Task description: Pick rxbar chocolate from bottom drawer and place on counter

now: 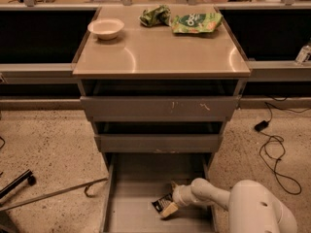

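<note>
- Three grey metal drawers sat under a smooth, shiny, square counter [160, 57].
- The bottom drawer [129, 198] stood pulled out, its flat floor bare on the left.
- The gripper [170, 198] reached in from the right, fingers apart around the flat black chocolate bar [160, 203], which lay slanted, roughly left-right.
</note>
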